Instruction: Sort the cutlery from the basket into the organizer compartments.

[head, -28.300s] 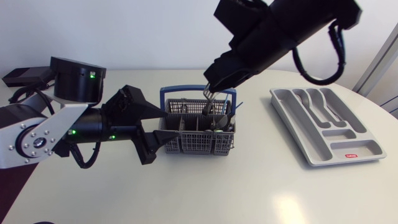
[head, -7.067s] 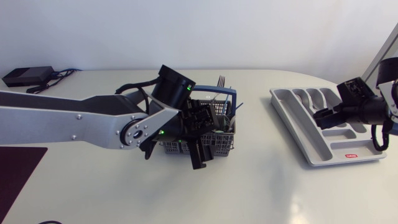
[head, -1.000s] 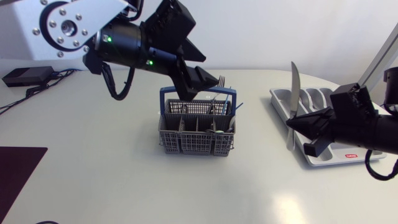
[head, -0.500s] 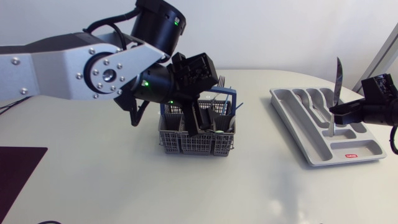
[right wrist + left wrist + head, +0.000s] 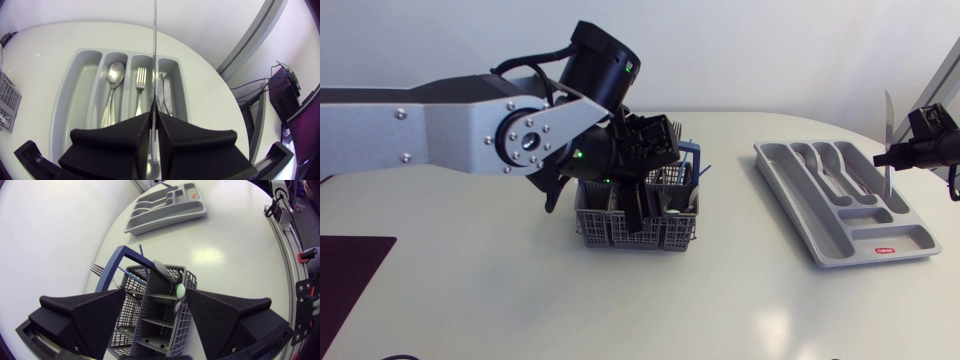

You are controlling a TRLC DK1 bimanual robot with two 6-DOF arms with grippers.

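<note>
Your right gripper [image 5: 886, 160] is clamped on a knife [image 5: 886, 115], its two fingers pressed together on the lower part with the blade standing upright. It hangs over the far right part of the organizer [image 5: 798, 222], above the tray and not yet in it. In the right wrist view the knife [image 5: 155, 50] rises straight out of the gripper [image 5: 155, 137], in line with the compartments below.

The organizer [image 5: 82, 92] already holds some sorted cutlery. A spoon [image 5: 114, 75] lies in one slot and a fork [image 5: 141, 80] in the next. The slot beyond holds what may be a knife or two [image 5: 164, 97], though the blade you are holding hides part of it. The outermost long slot is bare.

Your left gripper [image 5: 640, 198] is down at the basket [image 5: 650, 232] in the middle of the desk [image 5: 520, 300]. Its fingers stand apart and grip nothing. The left wrist view shows the basket [image 5: 152, 315] directly under and between those open fingers [image 5: 85, 315].

The basket is far from empty. A fork [image 5: 97, 270] sticks out by the blue handle [image 5: 117, 262], a green-tipped piece [image 5: 180, 290] leans in one cell, and more metal shows deeper in.

I judge the job to be in its early-to-middle part: a few pieces are placed, one knife is about to be set down, and several are left to pull.
</note>
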